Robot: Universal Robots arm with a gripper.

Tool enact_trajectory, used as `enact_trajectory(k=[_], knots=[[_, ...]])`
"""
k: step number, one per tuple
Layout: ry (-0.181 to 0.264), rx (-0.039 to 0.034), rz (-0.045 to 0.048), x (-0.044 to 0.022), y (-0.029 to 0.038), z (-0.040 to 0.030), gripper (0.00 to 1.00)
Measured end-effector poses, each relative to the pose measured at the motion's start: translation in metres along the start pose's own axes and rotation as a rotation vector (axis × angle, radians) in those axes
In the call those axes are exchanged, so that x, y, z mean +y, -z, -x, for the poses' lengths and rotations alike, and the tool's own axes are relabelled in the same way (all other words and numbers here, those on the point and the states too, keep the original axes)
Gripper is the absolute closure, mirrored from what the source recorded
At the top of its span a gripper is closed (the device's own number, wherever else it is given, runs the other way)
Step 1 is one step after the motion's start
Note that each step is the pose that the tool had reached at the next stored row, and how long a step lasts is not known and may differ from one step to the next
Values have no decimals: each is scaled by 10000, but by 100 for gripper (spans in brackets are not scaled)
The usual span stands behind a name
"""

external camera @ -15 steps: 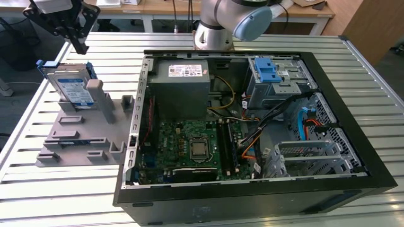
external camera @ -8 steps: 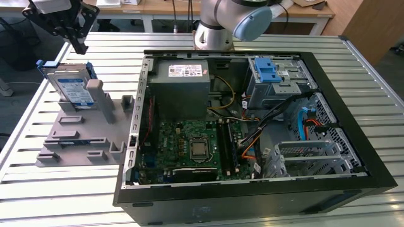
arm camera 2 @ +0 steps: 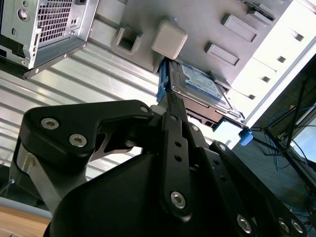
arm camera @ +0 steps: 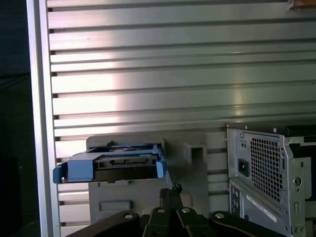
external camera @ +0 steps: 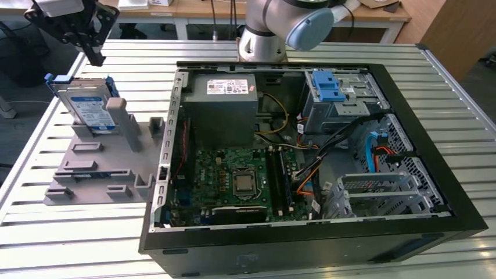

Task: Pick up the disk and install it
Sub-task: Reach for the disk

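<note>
Hovering at the exterior view's far left, the black jaws hang clenched on nothing, above the disk [external camera: 92, 110], a flat silver hard drive with a white-and-blue label in a blue plastic bracket. It stands on edge in a slot of the one grey plastic fixture [external camera: 85, 186] on the ribbed aluminium counter [external camera: 78, 244], apart from the one open black computer case [external camera: 310, 247] at the right. One grey box-shaped power supply [external camera: 225, 102] and one blue plastic latch [external camera: 329, 87] sit inside the case.

In the second wrist view the closed jaws point toward the single disk [arm camera 2: 200, 81] without touching it.

In the first wrist view the disk [arm camera: 116, 165] shows its blue-framed edge beyond the jaw tips.

Coming down closed, the jaws would likely strike the drive's edge. A skewed pull could jam it in the slot.
</note>
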State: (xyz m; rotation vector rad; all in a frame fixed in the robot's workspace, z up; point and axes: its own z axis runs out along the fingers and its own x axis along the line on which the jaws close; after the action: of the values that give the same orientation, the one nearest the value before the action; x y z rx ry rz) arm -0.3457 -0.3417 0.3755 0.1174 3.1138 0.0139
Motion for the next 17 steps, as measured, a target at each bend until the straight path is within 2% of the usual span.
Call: enact_trajectory(k=[17], knots=[[0,5,1,-14,-9,-197,89]])
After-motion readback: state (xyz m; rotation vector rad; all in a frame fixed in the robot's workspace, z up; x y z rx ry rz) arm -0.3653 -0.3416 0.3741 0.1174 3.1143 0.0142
